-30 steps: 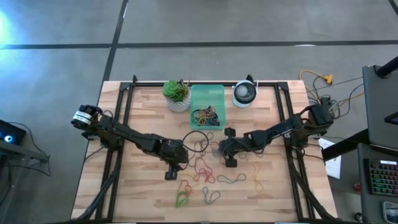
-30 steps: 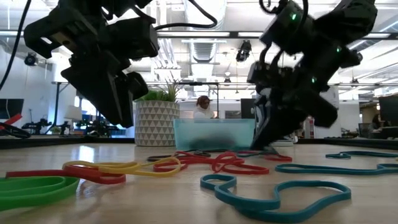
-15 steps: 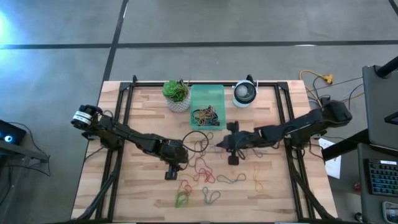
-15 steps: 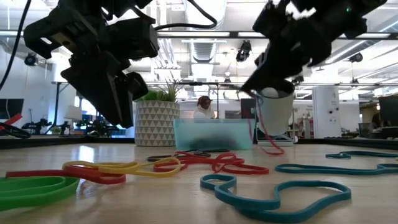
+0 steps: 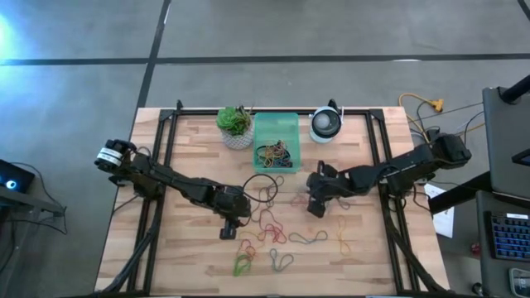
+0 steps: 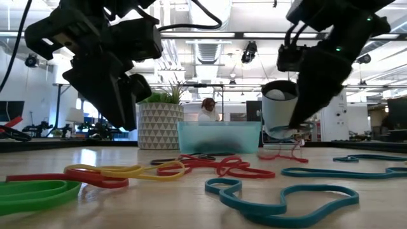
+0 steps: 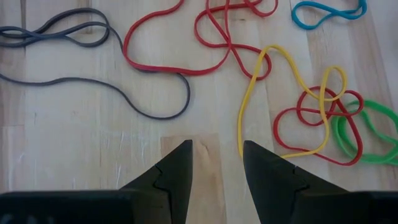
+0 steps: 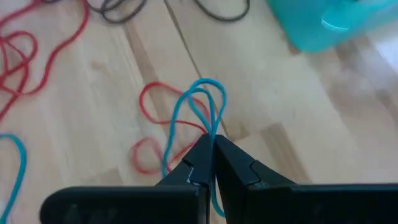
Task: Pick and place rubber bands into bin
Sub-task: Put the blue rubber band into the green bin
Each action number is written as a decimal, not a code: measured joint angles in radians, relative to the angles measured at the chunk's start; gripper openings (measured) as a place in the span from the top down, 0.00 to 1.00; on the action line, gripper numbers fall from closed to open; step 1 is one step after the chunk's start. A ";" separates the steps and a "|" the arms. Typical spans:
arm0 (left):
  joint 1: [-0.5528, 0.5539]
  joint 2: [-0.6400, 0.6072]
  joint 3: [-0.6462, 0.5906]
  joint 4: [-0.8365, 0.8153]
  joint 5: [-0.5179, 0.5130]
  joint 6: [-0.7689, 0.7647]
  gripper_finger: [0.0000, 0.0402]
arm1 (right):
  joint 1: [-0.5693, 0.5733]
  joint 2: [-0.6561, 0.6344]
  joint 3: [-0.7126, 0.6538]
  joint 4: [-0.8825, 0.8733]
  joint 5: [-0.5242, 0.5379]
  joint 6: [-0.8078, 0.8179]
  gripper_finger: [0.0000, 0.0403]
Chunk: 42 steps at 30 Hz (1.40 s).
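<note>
Having swung off toward the right side since a second ago, and having come up off the counter point(image 5: 364, 240): right tool point(image 8: 212, 155), now hanging over the right edge of the loose pile. Left tool point(image 7: 216, 163) showing no change, hovering over the counter beside the yellow band point(image 7: 252, 99) and red band point(image 7: 205, 46), fingers standing apart with nothing between them.

Pinching shut on a blue band point(image 8: 199, 109), right tool fingertips meeting, the loop dangling forward past them; a thin red band point(image 8: 158, 118) lying on the wood underneath, possibly snagged in the same grip, hard to tell.

Separating the blue band from the others looking like the step in hand. Carrying it to the bin well afterwards, likely: lifting high enough for the hanging loop to clear the low wall, travelling slowly to avoid swinging, centring over the bin before letting go, and checking for the red one trailing along and dragging others.

Bin sitting at the far edge of the counter, between the plant pot point(image 5: 235, 127) and the round white device point(image 5: 326, 125), already holding a small tangle of dark and brownish bands point(image 5: 273, 154) in its near half. Still lying loose on the counter in front of it: many bands, red, green, yellow, dark and blue.
</note>
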 joint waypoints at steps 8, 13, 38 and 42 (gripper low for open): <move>0.000 0.000 0.000 0.005 0.000 0.000 0.69 | -0.005 0.000 0.001 -0.010 0.084 0.052 0.98; 0.000 0.000 0.000 0.005 0.000 0.000 0.69 | -0.005 0.024 0.001 -0.018 0.062 0.052 0.98; 0.000 0.000 -0.008 0.008 0.000 0.000 0.69 | -0.005 0.162 -0.023 0.025 0.047 -0.004 0.79; 0.000 0.000 -0.008 0.009 0.000 0.000 0.69 | -0.007 0.162 -0.026 0.026 0.050 -0.002 0.76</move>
